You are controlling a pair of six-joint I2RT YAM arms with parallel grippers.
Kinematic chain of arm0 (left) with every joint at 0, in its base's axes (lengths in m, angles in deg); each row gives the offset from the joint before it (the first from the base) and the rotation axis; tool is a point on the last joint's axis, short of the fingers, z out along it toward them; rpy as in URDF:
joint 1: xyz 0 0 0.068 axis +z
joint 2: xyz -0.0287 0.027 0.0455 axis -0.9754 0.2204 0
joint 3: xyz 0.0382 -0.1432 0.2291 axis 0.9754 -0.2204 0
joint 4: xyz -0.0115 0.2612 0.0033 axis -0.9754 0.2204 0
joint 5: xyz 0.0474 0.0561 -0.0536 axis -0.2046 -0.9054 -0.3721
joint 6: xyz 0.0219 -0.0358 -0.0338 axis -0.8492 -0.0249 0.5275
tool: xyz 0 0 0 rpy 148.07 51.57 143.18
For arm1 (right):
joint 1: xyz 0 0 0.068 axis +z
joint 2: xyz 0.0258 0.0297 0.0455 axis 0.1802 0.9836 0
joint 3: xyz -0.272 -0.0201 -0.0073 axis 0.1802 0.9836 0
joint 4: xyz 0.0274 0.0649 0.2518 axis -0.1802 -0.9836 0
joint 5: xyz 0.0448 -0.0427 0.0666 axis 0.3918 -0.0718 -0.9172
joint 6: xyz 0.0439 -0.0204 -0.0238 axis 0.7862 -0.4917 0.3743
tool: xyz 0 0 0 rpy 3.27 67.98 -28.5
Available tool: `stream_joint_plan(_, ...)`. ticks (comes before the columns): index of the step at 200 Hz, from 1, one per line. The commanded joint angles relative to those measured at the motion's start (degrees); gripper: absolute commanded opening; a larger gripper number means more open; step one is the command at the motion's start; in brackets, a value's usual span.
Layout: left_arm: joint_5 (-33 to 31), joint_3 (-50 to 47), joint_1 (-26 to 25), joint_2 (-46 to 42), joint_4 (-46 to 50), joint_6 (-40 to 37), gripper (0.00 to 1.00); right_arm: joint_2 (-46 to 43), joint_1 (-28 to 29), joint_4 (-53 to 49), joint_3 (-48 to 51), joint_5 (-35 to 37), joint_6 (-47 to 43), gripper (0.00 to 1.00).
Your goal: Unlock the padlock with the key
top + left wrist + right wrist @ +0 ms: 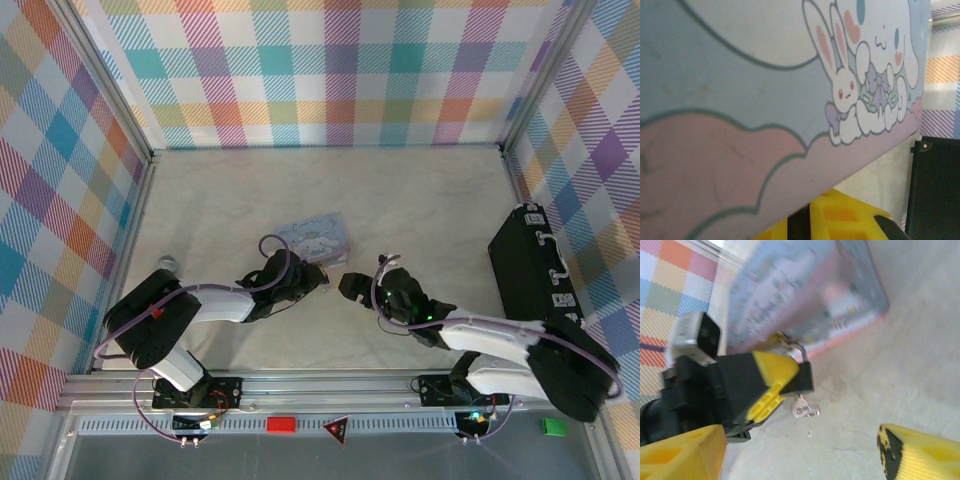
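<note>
left gripper point(782, 385) clamped on padlock point(804, 377); right gripper point(800, 450) stood apart.
right wrist caught key point(802, 407) just under padlock; left wrist caught tin point(740, 100) print.

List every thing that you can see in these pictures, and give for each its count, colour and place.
tin: one, pastel blue and pink with a cartoon print, middle of the table
padlock: one, dark with a silvery shackle, at the tin's edge
key: one, pale metal, just under the padlock
case: one, black, right side of the table by the wall
small round item: one, grey, left edge of the table; too small to identify
table: one, pale marbled
left gripper: one, black with yellow pads, closed on the padlock
right gripper: one, black with yellow pads, open, facing the padlock
</note>
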Motion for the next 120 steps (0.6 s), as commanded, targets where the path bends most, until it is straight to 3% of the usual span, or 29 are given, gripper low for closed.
stream_joint_plan(1, -2.83, 1.63, -0.47, -1.78, 8.58, 1.39, 0.0, -4.44, 0.13, -12.18, -1.18, 4.65, -18.06, 0.81)
stream_joint_plan(62, -1.1, 1.68, 0.0, -5.01, 10.92, 3.14, 0.0, -3.24, 4.49, -4.81, -2.01, 6.16, -35.9, 0.83)
stream_joint_plan(91, -0.97, 2.06, 0.22, -6.9, 13.63, 3.82, 0.0, -0.41, 9.44, 6.05, 0.73, 10.08, -47.39, 0.75)
stream_joint_plan(120, -0.42, 2.42, 0.44, -8.45, 14.53, 3.29, 0.0, 4.08, 12.76, 20.21, 4.14, 12.62, -56.53, 0.73)
